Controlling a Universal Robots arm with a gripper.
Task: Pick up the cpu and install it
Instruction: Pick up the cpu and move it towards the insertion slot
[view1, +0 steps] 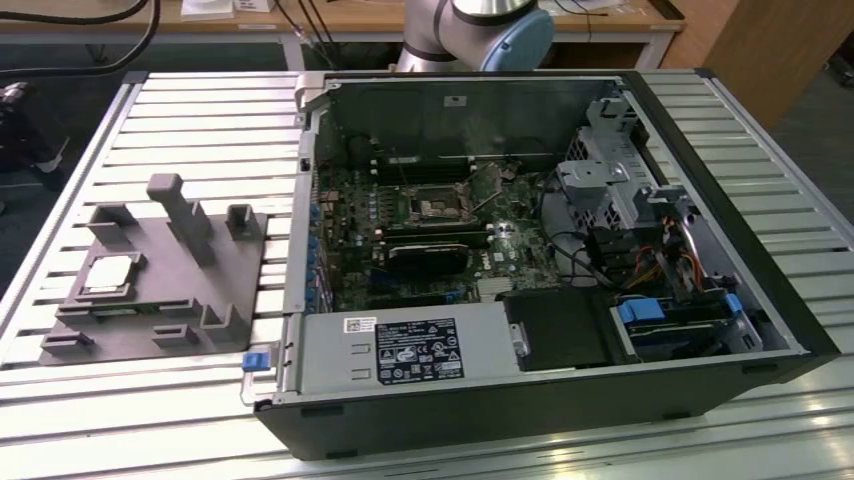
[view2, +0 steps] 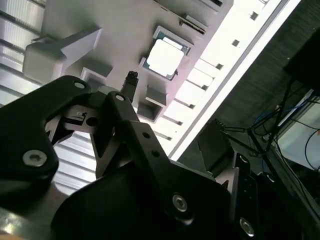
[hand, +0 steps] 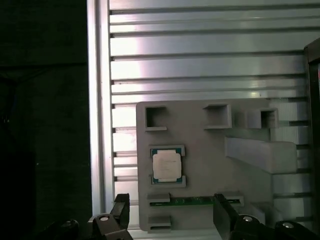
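The cpu (view1: 110, 275) is a small square chip with a pale silver top. It lies flat in a recess of the grey fixture plate (view1: 160, 300) on the slatted table, at the exterior view's left of the open computer case. Both wrist views look down on the cpu (hand: 166, 166) (view2: 164, 57) from well above. My gripper (hand: 172, 215) hangs high over the fixture's edge. It is open, its two black fingers (hand: 222, 212) stand wide apart, and nothing is between them. The motherboard socket (view1: 438, 207) sits inside the case.
The open computer case (view1: 534, 250) fills the middle and right of the table, with drive cages and cables on its right side. Upright grey fixture blocks (view1: 180, 215) stand beside the cpu. A green memory stick (hand: 195, 200) lies in a fixture slot. The arm's base (view1: 481, 25) is behind the case.
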